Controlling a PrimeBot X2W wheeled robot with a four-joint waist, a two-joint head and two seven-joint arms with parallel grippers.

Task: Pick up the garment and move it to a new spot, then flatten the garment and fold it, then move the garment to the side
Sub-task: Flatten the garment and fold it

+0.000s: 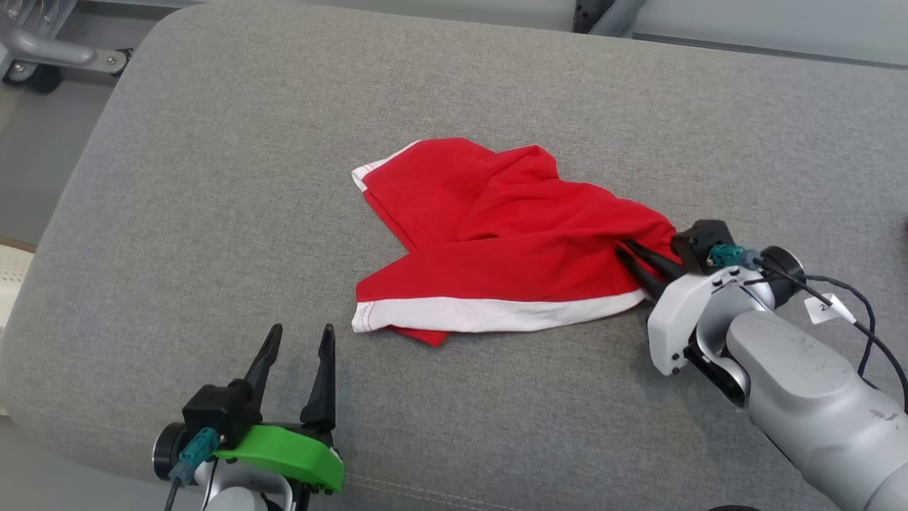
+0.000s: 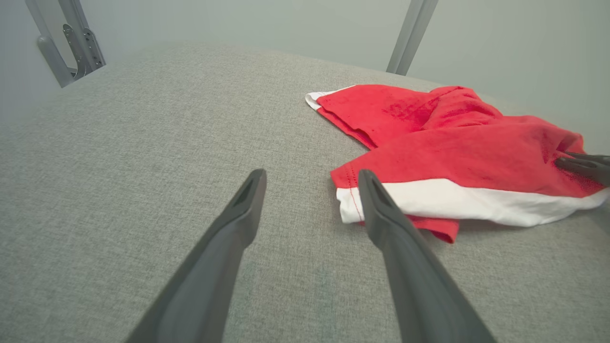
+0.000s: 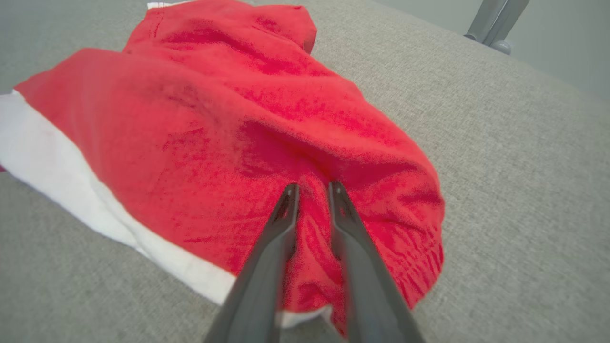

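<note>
A red garment (image 1: 496,234) with white bands lies crumpled in the middle of the grey padded surface (image 1: 213,177). My right gripper (image 1: 624,246) comes in from the right and is shut on a raised fold at the garment's right end. In the right wrist view its narrow jaws (image 3: 313,186) pinch red cloth (image 3: 214,124). My left gripper (image 1: 301,330) stands open over bare grey fabric, a little short and left of the garment's white-banded near corner. The left wrist view has the open gripper (image 2: 312,176) before that corner of the garment (image 2: 452,147), and the right fingers (image 2: 581,164) at the far right.
The padded surface's rounded front edge (image 1: 425,490) runs just behind my left gripper. A grey metal frame (image 1: 42,50) stands on the floor beyond the back left corner. Grey poles (image 2: 410,33) rise behind the far edge.
</note>
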